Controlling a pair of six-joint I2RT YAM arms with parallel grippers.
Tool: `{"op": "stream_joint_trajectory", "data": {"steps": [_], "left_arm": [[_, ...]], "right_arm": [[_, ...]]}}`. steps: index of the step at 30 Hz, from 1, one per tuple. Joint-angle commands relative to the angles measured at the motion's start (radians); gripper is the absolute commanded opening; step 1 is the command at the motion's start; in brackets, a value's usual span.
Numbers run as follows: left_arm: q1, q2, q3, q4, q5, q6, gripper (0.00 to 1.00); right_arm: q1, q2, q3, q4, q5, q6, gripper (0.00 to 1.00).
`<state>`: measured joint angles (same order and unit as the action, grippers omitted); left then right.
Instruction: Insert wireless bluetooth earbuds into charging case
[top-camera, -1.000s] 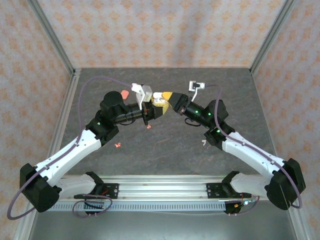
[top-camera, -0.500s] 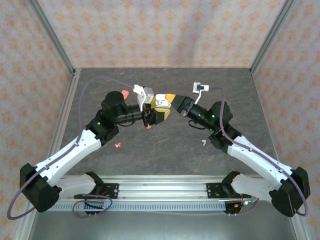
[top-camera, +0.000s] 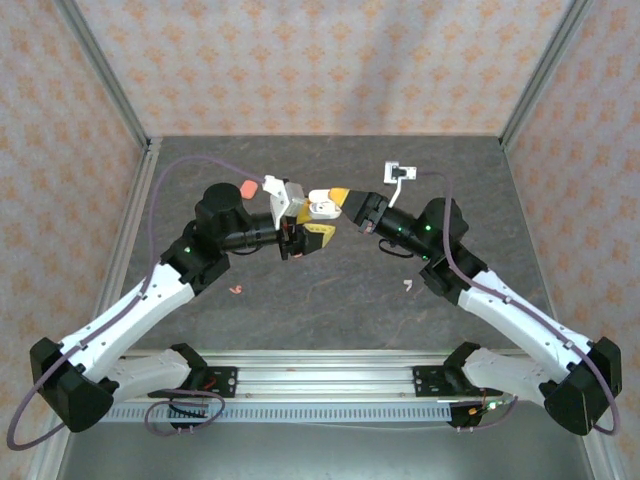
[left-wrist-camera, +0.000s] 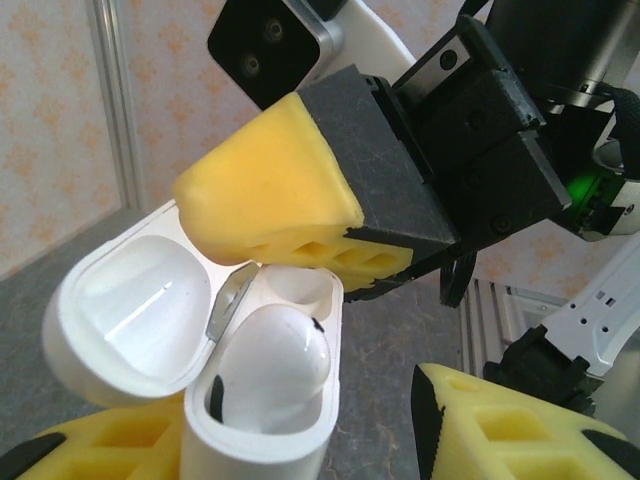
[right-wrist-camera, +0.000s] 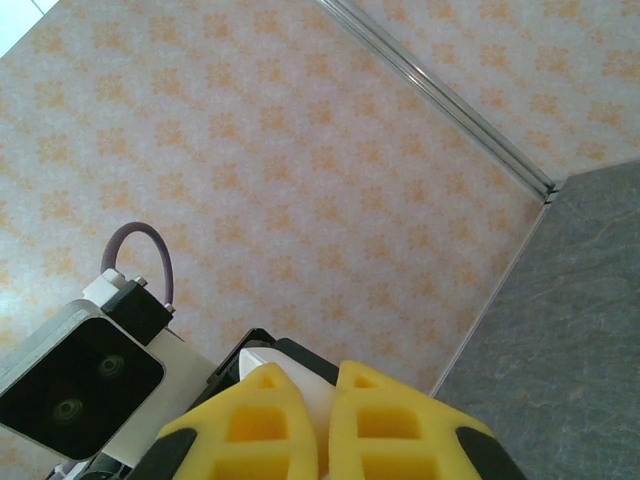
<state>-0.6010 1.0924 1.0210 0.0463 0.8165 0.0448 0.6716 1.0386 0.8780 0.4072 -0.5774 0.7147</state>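
One white earbud (left-wrist-camera: 270, 360) in the open case (left-wrist-camera: 130, 305), right hand (right-wrist-camera: 322, 392) clenched above, left hand (left-wrist-camera: 300, 420) released.

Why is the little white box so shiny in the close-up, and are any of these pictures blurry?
Left wrist view: light leaves a bright glare streak inside the open lid of the charging case and a sheen on the earbud. Right wrist view: the yellow fingertips are close and slightly soft; the wallpaper is sharp. Top view: even light, faint shadows, no blur.
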Motion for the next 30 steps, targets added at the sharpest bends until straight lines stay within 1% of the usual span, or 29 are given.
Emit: {"op": "stream_joint_trajectory", "data": {"steps": [1, 4, 6, 8, 12, 16, 18, 19, 21, 26, 30], "left_arm": [[0.000, -0.020, 0.038, -0.031, 0.069, 0.057, 0.45], [0.005, -0.022, 0.040, -0.027, 0.069, 0.059, 0.38], [0.009, -0.023, 0.043, -0.028, 0.070, 0.059, 0.36], [0.013, -0.025, 0.047, -0.037, 0.069, 0.061, 0.37], [0.019, -0.031, 0.047, -0.045, 0.064, 0.060, 0.42], [0.023, -0.037, 0.044, -0.045, 0.062, 0.056, 0.42], [0.025, -0.039, 0.044, -0.044, 0.062, 0.055, 0.41], [0.025, -0.039, 0.042, -0.042, 0.062, 0.054, 0.40], [0.027, -0.039, 0.038, -0.035, 0.065, 0.049, 0.33], [0.027, -0.038, 0.025, -0.019, 0.060, 0.041, 0.14], [0.027, -0.039, 0.009, -0.009, 0.056, 0.038, 0.06]], "right_arm": [[0.002, -0.004, 0.055, -0.025, -0.048, -0.023, 0.00], [0.002, 0.004, 0.074, -0.059, -0.072, -0.025, 0.00], [0.002, 0.006, 0.081, -0.084, -0.082, -0.033, 0.00], [0.000, 0.005, 0.089, -0.108, -0.087, -0.044, 0.00], [0.000, 0.001, 0.105, -0.151, -0.091, -0.068, 0.00], [0.000, 0.001, 0.113, -0.175, -0.094, -0.078, 0.00], [0.000, 0.003, 0.115, -0.181, -0.094, -0.079, 0.00], [0.001, 0.003, 0.117, -0.184, -0.094, -0.079, 0.00], [0.000, 0.004, 0.118, -0.186, -0.093, -0.079, 0.00], [0.001, 0.008, 0.122, -0.203, -0.094, -0.084, 0.00], [0.001, 0.004, 0.128, -0.215, -0.090, -0.088, 0.01]]}}
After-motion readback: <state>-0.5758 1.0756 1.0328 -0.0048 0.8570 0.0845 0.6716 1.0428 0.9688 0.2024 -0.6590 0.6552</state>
